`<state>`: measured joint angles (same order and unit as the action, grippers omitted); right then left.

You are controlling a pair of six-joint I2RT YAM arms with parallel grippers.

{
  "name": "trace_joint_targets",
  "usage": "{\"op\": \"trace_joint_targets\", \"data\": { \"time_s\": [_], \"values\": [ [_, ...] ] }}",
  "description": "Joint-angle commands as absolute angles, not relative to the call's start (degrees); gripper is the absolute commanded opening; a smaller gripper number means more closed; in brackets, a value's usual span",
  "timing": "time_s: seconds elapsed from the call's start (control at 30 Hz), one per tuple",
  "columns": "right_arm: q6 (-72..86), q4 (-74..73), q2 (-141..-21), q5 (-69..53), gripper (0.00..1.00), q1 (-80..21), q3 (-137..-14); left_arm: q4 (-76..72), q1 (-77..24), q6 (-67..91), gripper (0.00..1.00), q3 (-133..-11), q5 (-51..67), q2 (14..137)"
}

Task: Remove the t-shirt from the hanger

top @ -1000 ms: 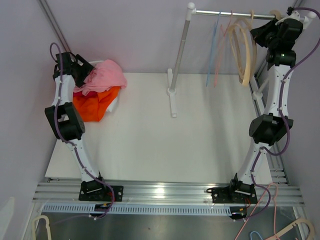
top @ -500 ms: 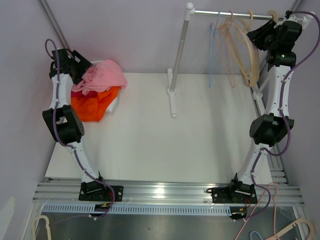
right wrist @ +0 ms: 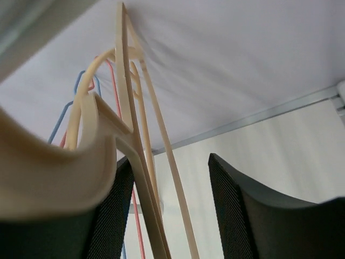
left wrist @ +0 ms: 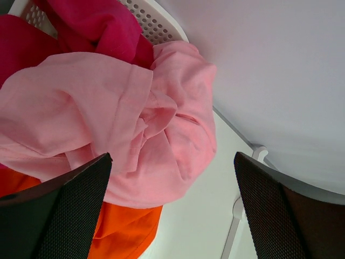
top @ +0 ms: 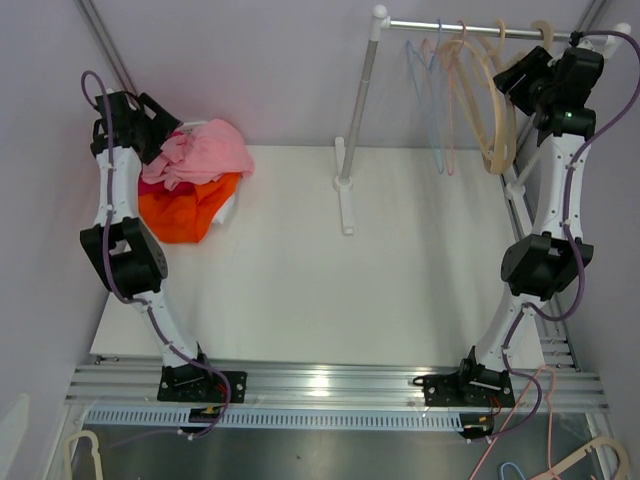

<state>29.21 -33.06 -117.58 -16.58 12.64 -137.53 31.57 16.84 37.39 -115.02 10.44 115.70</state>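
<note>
Both wide: left end effector (left wrist: pixel 172 162) over t-shirt (left wrist: pixel 97 102), right end effector (right wrist: pixel 170 162) beside hangers (right wrist: pixel 125 81).

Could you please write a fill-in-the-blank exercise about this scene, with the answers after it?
The topmost t-shirt in the basket is ____. The left end effector above it is ____. The right end effector, also open, is up at the bare ____ on the rail. The basket stands at the far ____ corner of the table.
Answers: pink; open; hangers; left.
</note>
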Motion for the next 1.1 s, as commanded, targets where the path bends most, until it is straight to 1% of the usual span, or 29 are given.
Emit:
{"op": "trace_joint_targets", "data": {
  "time_s": [0.0,0.17,0.33,0.43,0.5,0.57,0.63,0.67,0.73,0.77,0.8,0.83,0.87,0.9,0.93,0.97,1.07],
  "values": [
    [26.2,-36.48,-110.49,-11.35,0.61,12.48,-132.22,31.81,16.44,35.69,1.0,-114.17,10.02,110.39],
    [24.17,-32.61,-101.89,-8.44,0.61,12.48,-124.73,31.9,16.08,34.89,1.0,-112.5,10.02,107.41],
    [23.64,-34.27,-96.25,-7.74,0.63,12.3,-122.87,32.6,15.91,34.45,1.0,-110.48,10.37,102.84],
    [22.42,-35.41,-91.68,-4.58,0.63,11.78,-120.94,32.7,15.82,34.28,1.0,-107.5,10.63,99.06],
    [21.89,-35.68,-88.96,-1.77,0.66,11.17,-118.14,32.43,15.38,34.1,0.99,-105.05,10.9,96.6],
    [21.45,-36.3,-84.65,-0.18,0.66,10.81,-115.16,32.78,14.86,33.58,0.99,-103.72,10.72,92.83],
    [21.53,-36.3,-79.49,1.57,0.7,10.37,-112.78,34.27,14.5,33.05,1.0,-101.34,10.98,88.54],
    [21.53,-35.95,-77.63,0.89,0.7,10.37,-109.72,35.5,14.41,32.96,1.0,-100.03,11.51,86.85],
    [21.8,-34.46,-71.32,-0.6,0.8,9.85,-106.63,36.3,13.89,32.08,1.0,-97.74,12.04,82.81],
    [21.27,-33.41,-69.02,-2.27,0.82,9.84,-104.96,35.69,12.76,31.82,0.99,-94.78,12.48,77.57],
    [20.92,-31.48,-66.73,-5.68,0.93,9.67,-101.37,34.9,12.22,31.47,0.99,-93.18,13.52,74.47],
    [20.92,-30.68,-64.27,-7.1,0.99,9.67,-99.69,34.02,11.17,30.68,1.0,-87.6,12.75,70.96],
    [20.92,-30.06,-59.55,-8.25,0.99,9.58,-98.19,31.75,8.46,30.15,1.0,-85.36,12.05,63.18],
    [20.83,-29.28,-57.15,-9.83,0.99,9.58,-95.48,30.16,7.05,28.93,0.99,-83.34,11.78,59.1],
    [20.74,-29.18,-54.78,-10.37,0.99,9.58,-94.14,28.58,4.42,28.39,0.99,-77.14,11.95,55.23],
    [20.13,-29.18,-50.14,-10.46,1.0,9.49,-91.35,26.56,3.18,27.43,1.0,-75.17,12.21,48.06],
    [19.95,-31.28,-41.96,-10.72,1.0,9.58,-88.08,26.8,1.23,27.07,1.0,-68.23,14.23,39.05]
  ]
}}
